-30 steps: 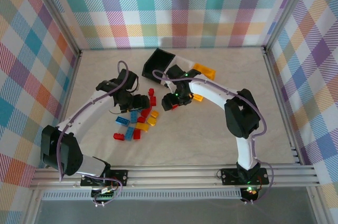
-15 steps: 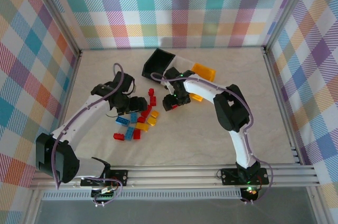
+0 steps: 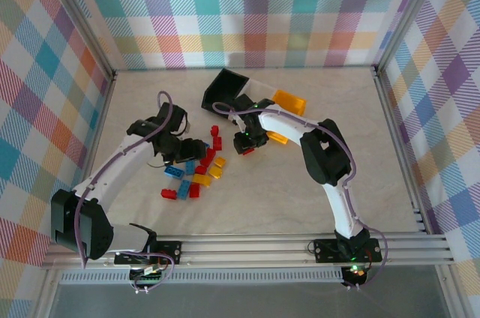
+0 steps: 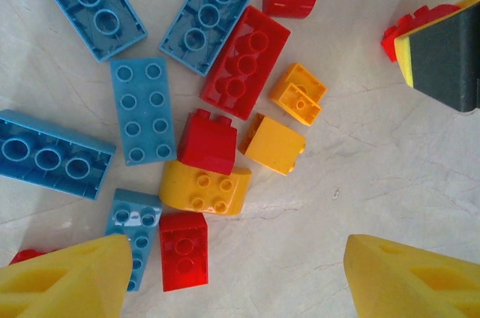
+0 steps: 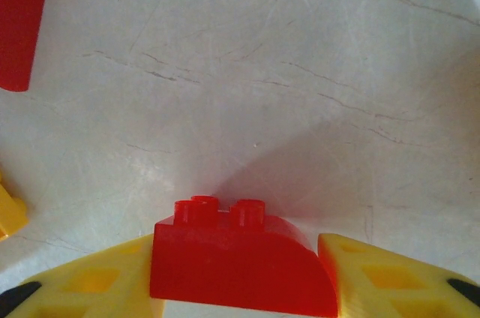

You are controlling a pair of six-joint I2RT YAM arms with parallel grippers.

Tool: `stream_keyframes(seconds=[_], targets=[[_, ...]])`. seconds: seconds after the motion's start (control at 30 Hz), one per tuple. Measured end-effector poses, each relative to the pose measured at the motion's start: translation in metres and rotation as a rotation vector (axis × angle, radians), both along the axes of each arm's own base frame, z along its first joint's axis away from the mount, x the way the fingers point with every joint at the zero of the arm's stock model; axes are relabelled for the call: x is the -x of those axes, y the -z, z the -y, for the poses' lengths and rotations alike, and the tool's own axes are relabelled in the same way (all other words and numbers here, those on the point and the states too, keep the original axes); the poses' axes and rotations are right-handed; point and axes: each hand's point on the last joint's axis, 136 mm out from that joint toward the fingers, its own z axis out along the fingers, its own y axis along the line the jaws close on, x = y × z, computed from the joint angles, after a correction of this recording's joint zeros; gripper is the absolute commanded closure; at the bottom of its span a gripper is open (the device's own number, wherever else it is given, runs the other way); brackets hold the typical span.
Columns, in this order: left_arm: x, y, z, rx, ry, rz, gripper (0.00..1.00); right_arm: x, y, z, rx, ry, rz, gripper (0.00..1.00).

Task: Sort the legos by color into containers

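Observation:
The legos [image 3: 196, 172] lie in a loose pile of red, yellow and blue at mid-table. My right gripper [image 5: 240, 273] is shut on a red curved lego [image 5: 240, 265], a yellow finger pressed to each end, low over the table. In the top view this gripper [image 3: 246, 145] sits just right of the pile. My left gripper [image 4: 240, 280] hangs open above the pile's edge, bare table between its fingers, a red lego [image 4: 184, 250] and a yellow curved lego [image 4: 204, 189] just ahead. The containers stand behind: black [image 3: 223, 89], white [image 3: 253, 91], yellow-orange [image 3: 289, 100].
Part of the yellow-orange container [image 3: 277, 138] lies under the right arm's forearm. The plaid walls and metal rails [image 3: 247, 247] box in the table. Open tabletop [image 3: 285, 198] stretches in front of the pile and to the right.
My right gripper has closed on the red curved lego. The left gripper has edged a little left over the pile and stays open.

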Motion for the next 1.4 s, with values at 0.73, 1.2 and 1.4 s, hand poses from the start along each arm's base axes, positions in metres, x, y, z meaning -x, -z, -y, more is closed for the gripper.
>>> stream_keyframes(seconds=[0.73,1.2,1.4], targets=[[-0.007,0.014,0.004,-0.003,0.002,-0.031,0.25,-0.072,-0.113,0.078,-0.073,0.232,0.212,0.54],[-0.008,0.031,0.004,-0.027,0.006,-0.089,0.25,-0.131,-0.051,0.115,0.018,0.347,0.142,0.43],[-0.008,0.041,0.005,-0.041,0.028,-0.117,0.29,-0.13,-0.054,0.116,0.022,0.348,0.141,0.38]])
